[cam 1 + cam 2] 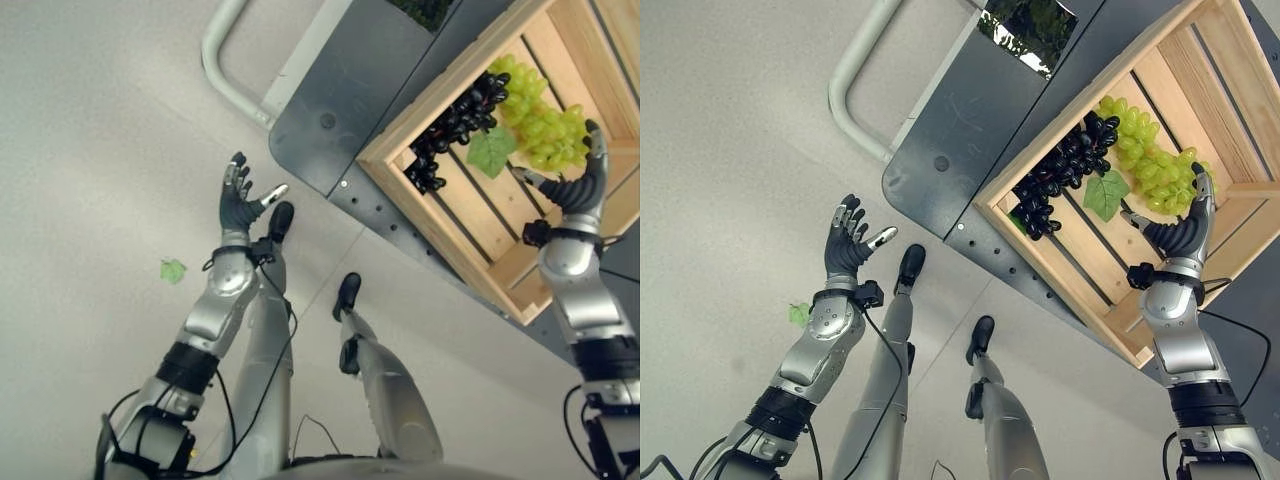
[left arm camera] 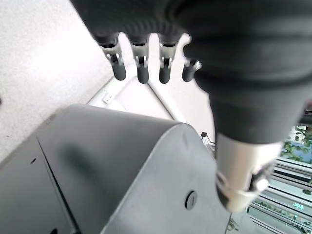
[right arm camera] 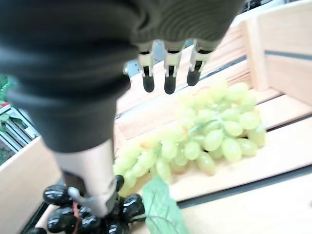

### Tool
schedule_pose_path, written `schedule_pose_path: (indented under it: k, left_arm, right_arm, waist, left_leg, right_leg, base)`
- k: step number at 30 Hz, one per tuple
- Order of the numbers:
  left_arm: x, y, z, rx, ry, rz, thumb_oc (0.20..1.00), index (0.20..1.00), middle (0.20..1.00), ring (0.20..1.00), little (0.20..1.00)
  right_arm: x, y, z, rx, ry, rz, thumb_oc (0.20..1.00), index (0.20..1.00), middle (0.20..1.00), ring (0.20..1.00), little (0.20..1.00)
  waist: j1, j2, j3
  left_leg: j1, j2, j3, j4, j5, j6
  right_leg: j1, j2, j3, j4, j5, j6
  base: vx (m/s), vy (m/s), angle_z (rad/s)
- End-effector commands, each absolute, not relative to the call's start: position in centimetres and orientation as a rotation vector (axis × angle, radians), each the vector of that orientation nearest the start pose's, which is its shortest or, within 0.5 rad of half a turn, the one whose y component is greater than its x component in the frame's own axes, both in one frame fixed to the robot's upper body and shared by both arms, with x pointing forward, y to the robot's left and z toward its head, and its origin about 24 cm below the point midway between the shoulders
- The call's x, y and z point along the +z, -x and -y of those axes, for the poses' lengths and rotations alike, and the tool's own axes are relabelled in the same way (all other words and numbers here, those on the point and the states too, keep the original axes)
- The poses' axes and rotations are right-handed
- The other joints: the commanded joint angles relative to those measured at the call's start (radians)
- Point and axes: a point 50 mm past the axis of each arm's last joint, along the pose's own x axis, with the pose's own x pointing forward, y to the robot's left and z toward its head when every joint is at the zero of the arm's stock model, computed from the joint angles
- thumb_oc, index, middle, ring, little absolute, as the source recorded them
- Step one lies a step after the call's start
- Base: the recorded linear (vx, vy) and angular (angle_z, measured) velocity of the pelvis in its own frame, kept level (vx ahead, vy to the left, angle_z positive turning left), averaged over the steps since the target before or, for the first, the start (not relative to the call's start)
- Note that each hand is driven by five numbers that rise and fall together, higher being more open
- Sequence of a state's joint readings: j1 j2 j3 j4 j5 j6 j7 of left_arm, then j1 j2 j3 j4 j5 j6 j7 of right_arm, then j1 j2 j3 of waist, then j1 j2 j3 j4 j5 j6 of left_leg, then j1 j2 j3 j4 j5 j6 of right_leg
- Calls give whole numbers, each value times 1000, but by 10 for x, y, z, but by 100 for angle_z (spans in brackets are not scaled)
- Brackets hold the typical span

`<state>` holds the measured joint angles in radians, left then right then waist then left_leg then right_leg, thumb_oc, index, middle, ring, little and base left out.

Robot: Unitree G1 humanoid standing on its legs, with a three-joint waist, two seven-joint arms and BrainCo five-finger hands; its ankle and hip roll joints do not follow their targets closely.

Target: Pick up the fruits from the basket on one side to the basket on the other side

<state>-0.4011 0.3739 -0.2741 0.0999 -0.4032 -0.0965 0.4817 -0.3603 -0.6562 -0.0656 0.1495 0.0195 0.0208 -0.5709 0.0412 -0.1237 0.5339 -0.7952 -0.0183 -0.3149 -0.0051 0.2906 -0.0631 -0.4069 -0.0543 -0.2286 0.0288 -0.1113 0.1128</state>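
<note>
Now: Two Bunches in One Crate, Both Hands Empty

Counted in the wooden crate: one bunch of green grapes, one bunch of black grapes, one green leaf lying between and just below them. Touching at their inner ends, those two bunches, with the black one nearer the crate's front corner and the green one further in along the slats. Resting on a dark grey platform, the crate, with one pale tube handle curving off the platform's far edge.

Raised over the crate's near side, the right hand, fingers straight and spread, thumb out to the side, holding nothing. Hanging just above the green bunch without touching it, as seen from the right wrist, where three dark fingertips point toward the grapes and the thumb reaches down beside the black ones.

Lifted well apart over bare floor, the left hand, palm up, fingers relaxed and splayed, likewise holding nothing. Seen past it from the left wrist, the grey platform's rounded corner.

Lying alone on the pale floor beside the left forearm, one more small green leaf, far from the crate.
</note>
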Motion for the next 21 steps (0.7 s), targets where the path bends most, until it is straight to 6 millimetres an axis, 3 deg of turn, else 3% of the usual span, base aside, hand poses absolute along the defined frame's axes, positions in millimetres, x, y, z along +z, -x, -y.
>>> schedule_pose_path:
  k: [1,8,10,21]
  left_arm:
    - [147,-307,-158,157,33,393,1000,1000,1000,1000,1000]
    - [145,-308,-152,125,32,386,1000,1000,1000,1000,1000]
    - [143,-307,-147,89,34,382,1000,1000,1000,1000,1000]
    - [148,-305,-135,-2,46,403,1000,1000,1000,1000,1000]
  right_arm:
    - [200,-292,308,-743,576,469,1000,1000,1000,1000,1000]
    - [210,-317,312,-719,662,403,1000,1000,1000,1000,1000]
    - [231,-338,323,-733,765,331,1000,1000,1000,1000,1000]
    - [283,-369,341,-744,1055,130,1000,1000,1000,1000,1000]
  waist:
    - [11,-27,-14]
    - [32,-20,-14]
    - [62,-17,-14]
    - [103,-15,-14]
  left_leg:
    - [48,87,68,85,-170,-87]
    - [50,85,69,83,-169,-88]
    - [44,85,67,81,-165,-90]
    - [22,85,49,72,-155,-99]
  right_leg:
    - [5,-94,38,-5,17,71]
    - [4,-95,37,-6,21,71]
    - [-2,-94,32,-6,27,71]
    - [-12,-86,15,-12,35,74]
  base:
    - [0,0,0]
    - [-1,0,-1]
    - [-24,6,-4]
    - [4,-7,3]
